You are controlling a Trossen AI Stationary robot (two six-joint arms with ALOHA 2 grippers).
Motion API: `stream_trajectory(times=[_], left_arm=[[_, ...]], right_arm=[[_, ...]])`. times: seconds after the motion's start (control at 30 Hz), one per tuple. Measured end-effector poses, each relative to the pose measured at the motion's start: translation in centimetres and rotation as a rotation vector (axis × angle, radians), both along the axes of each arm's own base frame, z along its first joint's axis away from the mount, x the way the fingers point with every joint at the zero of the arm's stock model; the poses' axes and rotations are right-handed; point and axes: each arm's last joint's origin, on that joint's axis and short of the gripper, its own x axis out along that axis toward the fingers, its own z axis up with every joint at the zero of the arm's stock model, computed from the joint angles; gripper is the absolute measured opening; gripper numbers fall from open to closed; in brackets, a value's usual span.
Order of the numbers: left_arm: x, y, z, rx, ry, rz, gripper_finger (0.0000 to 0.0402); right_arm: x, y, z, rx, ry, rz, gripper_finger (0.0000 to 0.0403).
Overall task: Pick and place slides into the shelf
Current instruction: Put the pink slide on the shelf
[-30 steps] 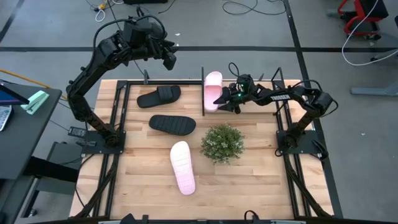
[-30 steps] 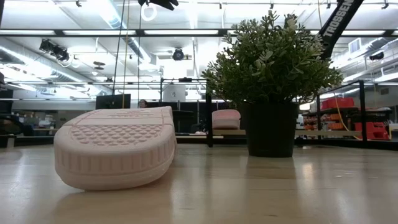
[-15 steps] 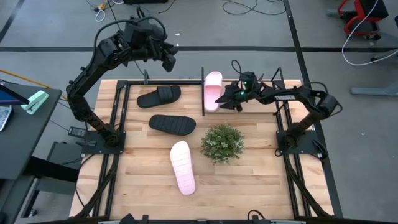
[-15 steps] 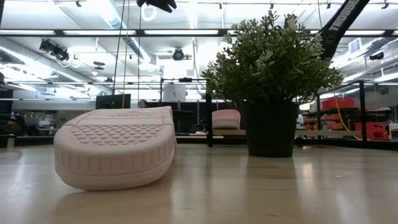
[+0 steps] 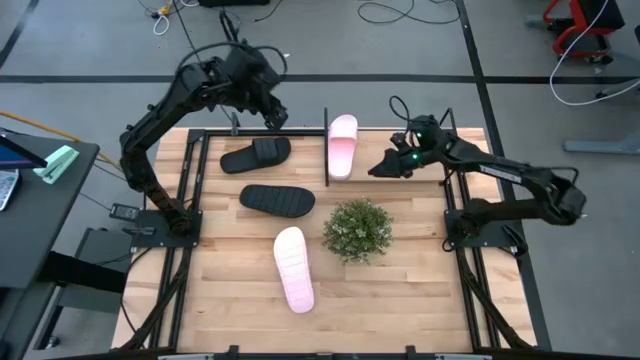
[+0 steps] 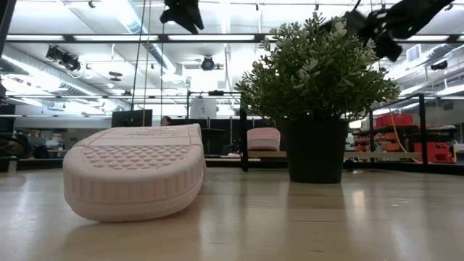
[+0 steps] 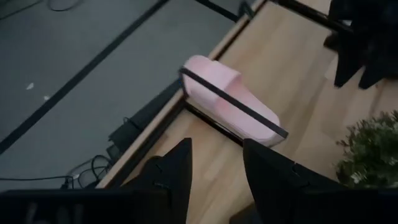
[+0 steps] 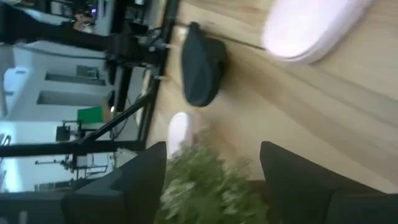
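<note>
- Nearest the front of the table (image 5: 400, 290) lies a pale pink slide (image 5: 294, 268), sole up, just beside the potted plant (image 5: 358, 229). In the low view its ribbed sole (image 6: 134, 177) fills the foreground.
- My read: this slide is light foam, soft enough to give under a pinch but stiff enough to keep its shape. The sole looks grippy. Flipped over, the strap is hidden, so the side edge is the likely place to take hold.
- Further back, two black slides: one (image 5: 277, 199) lies across the middle, the other (image 5: 255, 154) is angled behind it. Only the rear one sits strap-up, and that wide strap is the obvious grab point.
- At the far edge, the second pink slide (image 5: 342, 144) rests in the shelf (image 5: 326, 150), right against a thin black bar. The left wrist view shows that bar crossing over it (image 7: 230, 106).
- The right claw (image 5: 385, 165) hangs just to the side of the shelved pink slide, apart from it, with wide-spread fingers holding nothing. It is well away from the three loose slides.
- The left claw (image 5: 272, 112) hovers above the table's far edge, near the rear black slide, fingers parted and empty.
</note>
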Motion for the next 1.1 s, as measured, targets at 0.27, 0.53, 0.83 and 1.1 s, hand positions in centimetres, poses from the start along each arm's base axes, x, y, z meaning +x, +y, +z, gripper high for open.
stream_trajectory(times=[0.27,0.53,0.83,1.1], left_arm=[[2.6,-1.8,-1.6,-0.037,0.064,-0.09,0.0154],[5.1,-4.9,-3.9,-0.122,0.028,-0.179,0.0137],[6.0,-8.6,-10.4,-0.29,0.152,-0.205,0.0115],[3.6,-12.4,-10.6,-0.328,-0.019,-0.214,0.0099]], right_arm=[[-1.4,3.3,3.0,-0.096,-0.069,0.0,0.0265],[-2.2,5.6,3.5,-0.14,-0.025,0.012,0.0265],[-1.8,6.8,3.5,-0.179,-0.038,0.09,0.0265],[-0.9,7.6,4.4,-0.257,-0.145,0.15,0.0254]])
